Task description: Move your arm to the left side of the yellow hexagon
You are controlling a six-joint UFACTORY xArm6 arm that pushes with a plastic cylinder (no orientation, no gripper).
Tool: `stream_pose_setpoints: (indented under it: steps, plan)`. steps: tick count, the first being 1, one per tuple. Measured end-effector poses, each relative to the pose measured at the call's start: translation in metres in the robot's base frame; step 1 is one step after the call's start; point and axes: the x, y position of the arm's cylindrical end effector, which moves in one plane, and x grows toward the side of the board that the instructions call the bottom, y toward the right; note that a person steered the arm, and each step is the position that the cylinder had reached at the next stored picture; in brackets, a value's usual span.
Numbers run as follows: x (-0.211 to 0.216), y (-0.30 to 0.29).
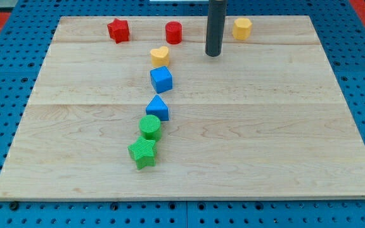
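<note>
The yellow hexagon [242, 28] sits near the view's top edge of the wooden board, right of centre. My tip [213, 54] is on the board to the left of the hexagon and slightly below it, with a small gap between them. The dark rod rises straight up out of the view's top. A red cylinder [173, 31] stands to the left of my tip.
A red star [118, 30] lies at the top left. A yellow heart [160, 56], a blue cube [161, 79], a blue triangular block [158, 108], a green cylinder [149, 126] and a green star [143, 152] run down the board's middle. The board [284, 139] lies on a blue pegboard.
</note>
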Motion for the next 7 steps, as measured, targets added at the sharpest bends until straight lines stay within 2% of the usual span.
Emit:
stream_pose_setpoints:
  steps: [7]
  plan:
    - [-0.010,0.000]
